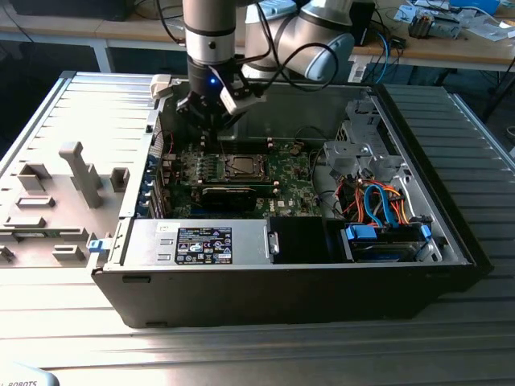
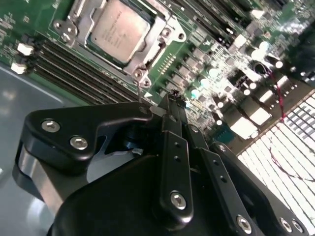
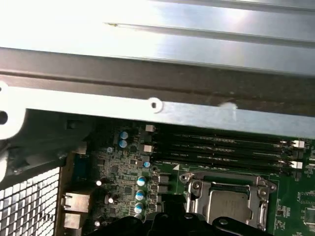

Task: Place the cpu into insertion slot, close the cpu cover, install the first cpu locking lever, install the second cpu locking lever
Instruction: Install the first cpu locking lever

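Observation:
The cpu [image 2: 119, 30] lies flat in the insertion slot [image 1: 240, 166] on the green board, its dull silver top facing up. The cpu cover [image 2: 158, 30], a silvery frame, lies down around the chip's edges. In the first wrist view the cpu [image 3: 227, 205] and the cpu cover [image 3: 226, 183] sit just past the black gripper body. My gripper [image 2: 170, 102] hangs above the board beside the slot, apart from the chip, with its black fingers together and nothing between them. In the exterior view the gripper [image 1: 211, 127] is over the board's back part, toward the exterior view's left of the slot.
Rows of narrow memory slots [image 2: 78, 64] run beside the socket. A long black card [image 1: 229, 193] lies in front of it. The case's metal wall [image 3: 162, 105] stands close behind the board. Coloured cables [image 1: 378, 201] and a drive cage fill the exterior view's right.

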Controlling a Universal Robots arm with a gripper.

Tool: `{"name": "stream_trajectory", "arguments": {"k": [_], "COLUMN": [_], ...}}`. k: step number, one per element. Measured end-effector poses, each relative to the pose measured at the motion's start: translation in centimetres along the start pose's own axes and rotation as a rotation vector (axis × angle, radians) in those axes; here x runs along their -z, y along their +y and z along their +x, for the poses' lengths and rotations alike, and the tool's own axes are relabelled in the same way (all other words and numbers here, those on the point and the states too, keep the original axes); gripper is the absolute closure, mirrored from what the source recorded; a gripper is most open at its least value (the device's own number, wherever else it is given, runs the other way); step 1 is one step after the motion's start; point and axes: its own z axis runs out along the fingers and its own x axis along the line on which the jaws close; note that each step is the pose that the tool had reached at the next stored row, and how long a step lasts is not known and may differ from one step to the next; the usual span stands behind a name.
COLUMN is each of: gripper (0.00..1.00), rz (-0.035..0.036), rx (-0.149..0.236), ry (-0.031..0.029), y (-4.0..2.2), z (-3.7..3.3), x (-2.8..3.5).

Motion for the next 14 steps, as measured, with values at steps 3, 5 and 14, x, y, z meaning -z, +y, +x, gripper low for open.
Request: {"name": "stream_trajectory", "arguments": {"k": [3,5,14], "gripper": [0.89,0.89,0.89], "rz": [0.0000,0.0001,0.0002], "rx": [0.000,0.000,-0.002], "ry": [-0.0018,-0.0019,-0.0028], "y": [0.23,0.65,1.68], "z": [0.12,0.11,0.28], "x": [0.46,0.56,0.88]}}
